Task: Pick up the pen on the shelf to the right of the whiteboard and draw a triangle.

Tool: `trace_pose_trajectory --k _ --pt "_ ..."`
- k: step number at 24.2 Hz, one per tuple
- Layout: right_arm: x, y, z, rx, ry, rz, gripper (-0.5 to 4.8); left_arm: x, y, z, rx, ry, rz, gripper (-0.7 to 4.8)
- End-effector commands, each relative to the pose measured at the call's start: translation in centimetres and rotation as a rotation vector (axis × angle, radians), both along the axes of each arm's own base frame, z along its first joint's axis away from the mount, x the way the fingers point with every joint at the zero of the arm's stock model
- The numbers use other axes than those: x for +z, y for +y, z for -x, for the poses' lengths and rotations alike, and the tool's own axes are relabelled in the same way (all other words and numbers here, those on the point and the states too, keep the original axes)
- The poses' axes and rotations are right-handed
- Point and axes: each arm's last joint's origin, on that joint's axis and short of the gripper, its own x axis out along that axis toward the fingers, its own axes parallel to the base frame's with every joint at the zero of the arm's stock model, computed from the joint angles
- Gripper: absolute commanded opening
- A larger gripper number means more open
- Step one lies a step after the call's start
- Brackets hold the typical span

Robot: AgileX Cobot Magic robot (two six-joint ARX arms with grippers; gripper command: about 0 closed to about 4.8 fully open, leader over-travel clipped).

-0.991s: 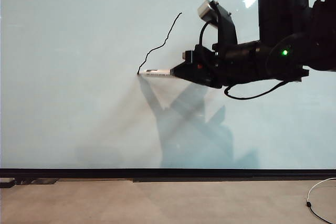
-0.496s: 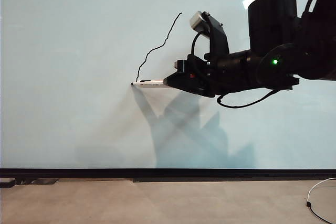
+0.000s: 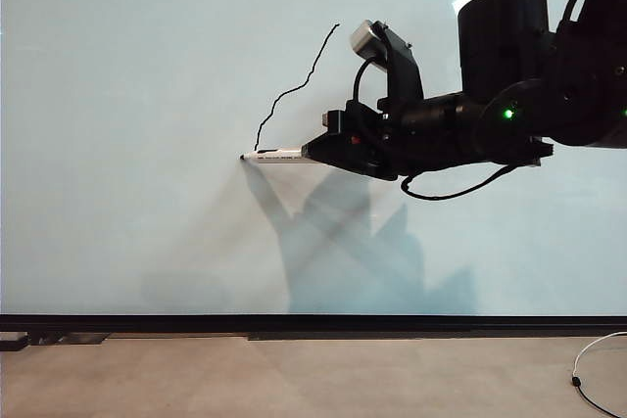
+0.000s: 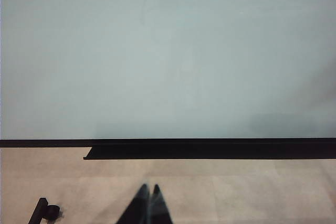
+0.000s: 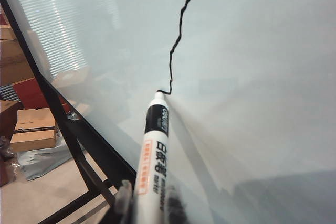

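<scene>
Right claw (image 3: 312, 151) closed around the rear of the pen (image 3: 274, 155), held level out in front of the whiteboard (image 3: 127, 66). Pen projected straight ahead of that claw, dark tip pressed against the board. In the right wrist view, pen (image 5: 155, 150) shown as a white barrel with a dark band and print, tip touching the lower end of a wobbly black line (image 5: 181, 24). Same line (image 3: 294, 85), the only drawn stroke of the triangle, ran from the pen tip up and back over the claw. Soft grey shadow of arm and claw fell on the board just beneath them. Black bottom rail (image 3: 313, 322) lay well below the claw. Left claw (image 4: 148, 205) seen only in its own wrist view, fingers shut together on nothing, low above the pale floor (image 4: 252, 192) and pointed toward the board's rail (image 4: 210, 148).
</scene>
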Motion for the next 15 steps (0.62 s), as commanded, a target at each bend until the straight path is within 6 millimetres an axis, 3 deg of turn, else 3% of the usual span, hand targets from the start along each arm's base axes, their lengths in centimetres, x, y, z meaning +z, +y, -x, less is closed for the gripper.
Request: trace_pose_trajectory --k 1,15 --pt "0.2 -0.4 0.1 -0.055 -0.033 -0.005 -0.03 0.2 0.0 0.0 -0.004 -0.015 -0.001 -0.05" --pt "0.0 -1.5 0.8 -0.110 -0.065 0.011 -0.04 0.2 0.0 0.0 -0.005 -0.015 -0.001 -0.05"
